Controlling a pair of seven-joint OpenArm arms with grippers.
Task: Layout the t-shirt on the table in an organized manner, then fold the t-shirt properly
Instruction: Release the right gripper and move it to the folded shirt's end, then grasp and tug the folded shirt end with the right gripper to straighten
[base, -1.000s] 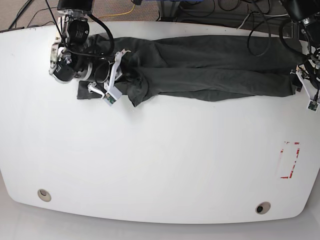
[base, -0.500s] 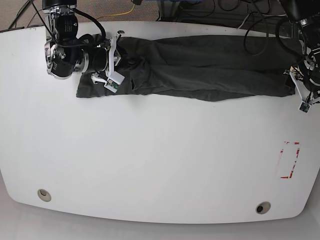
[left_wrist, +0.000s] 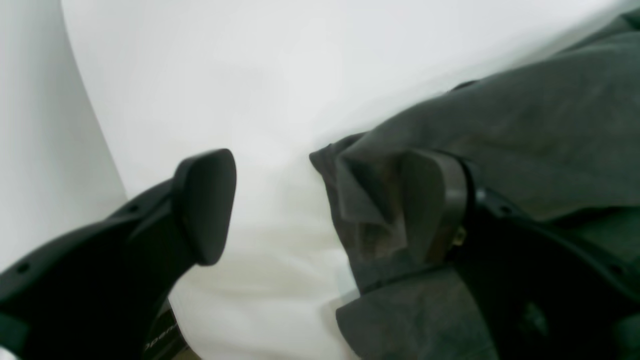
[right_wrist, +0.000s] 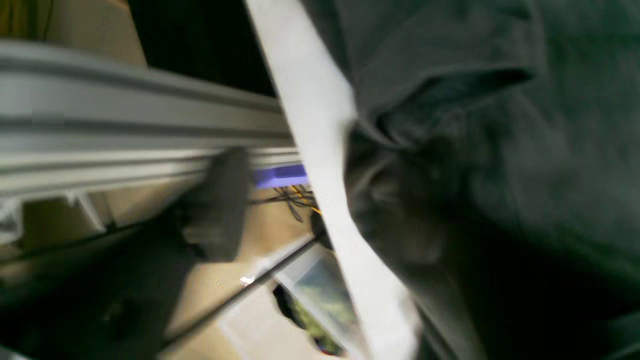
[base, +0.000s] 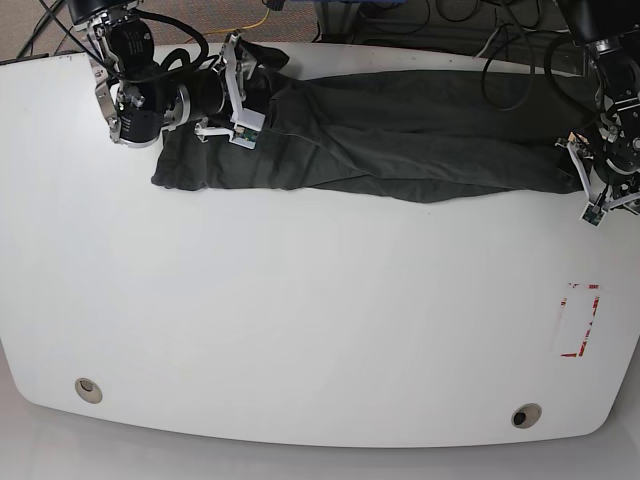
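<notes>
The t-shirt (base: 400, 135) lies as a long bunched band across the far part of the desk (base: 300, 330), running from my right gripper (base: 235, 95) at one end to my left gripper (base: 592, 175) at the other, its body folded over on itself and not yet spread flat. It is soft, light and wrinkly, so I judge it will sag and drag wherever I lift it, and one pinch may catch a single layer or several; hems, shoulder seams or corners look like the safest holds, because they give an edge I can pull taut between both arms. My left gripper stands wide apart in its wrist view, one finger (left_wrist: 205, 205) over bare desk and the other finger (left_wrist: 430, 200) against a folded corner of the cloth, gripping nothing. My right gripper also looks parted, with one finger (right_wrist: 220, 205) out past the far edge of the desk and the other lost in dark fabric, though blur makes that less certain. I cannot find the collar or tell sleeves from hem anywhere, and my right arm covers the shirt's end in the base view.
</notes>
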